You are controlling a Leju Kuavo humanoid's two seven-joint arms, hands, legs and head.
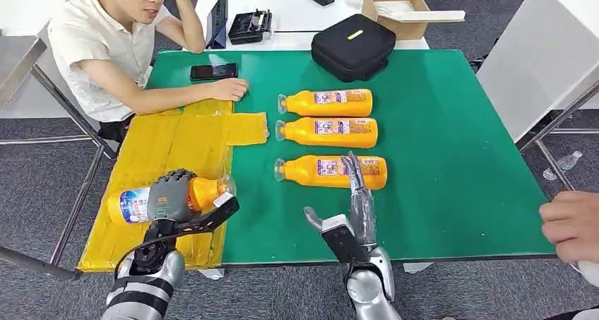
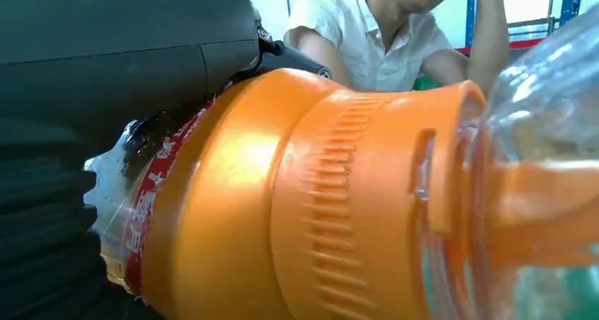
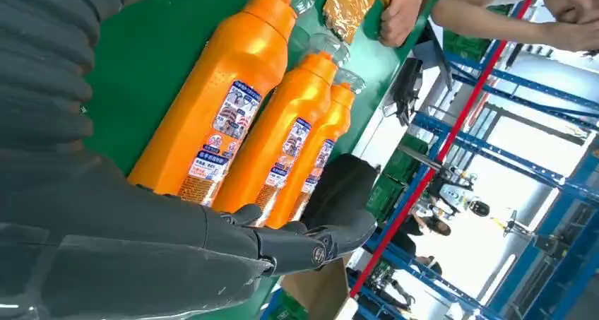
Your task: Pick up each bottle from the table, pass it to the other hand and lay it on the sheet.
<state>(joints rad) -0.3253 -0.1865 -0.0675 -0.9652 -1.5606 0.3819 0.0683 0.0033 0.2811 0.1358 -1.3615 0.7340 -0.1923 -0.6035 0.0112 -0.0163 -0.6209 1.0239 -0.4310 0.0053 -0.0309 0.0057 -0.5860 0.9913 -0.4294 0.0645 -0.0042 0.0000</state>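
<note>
Left hand [image 1: 169, 193] grips a bottle [image 1: 131, 205] above the yellow sheet [image 1: 176, 147], fingers hiding part of its label; the wrist view shows its ribbed neck [image 2: 339, 193]. Right hand [image 1: 357, 200], fingers spread, holds nothing beside three bottles [image 1: 328, 138] lying on the table [image 1: 459, 143].

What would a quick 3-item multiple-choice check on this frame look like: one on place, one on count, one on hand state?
1. Where is the bottle held by the left hand?
A. over the yellow sheet
B. on the black bag
C. on the floor

2. How many bottles lie on the green mat?
A. one
B. three
C. five

3. The right hand is:
A. holding a bottle
B. open
C. holding a phone

Key: 1 A, the left hand grips the held bottle above the yellow sheet. 2 B, three bottles lie in a row on the green mat. 3 B, the right hand has fingers spread, holding nothing.
</note>
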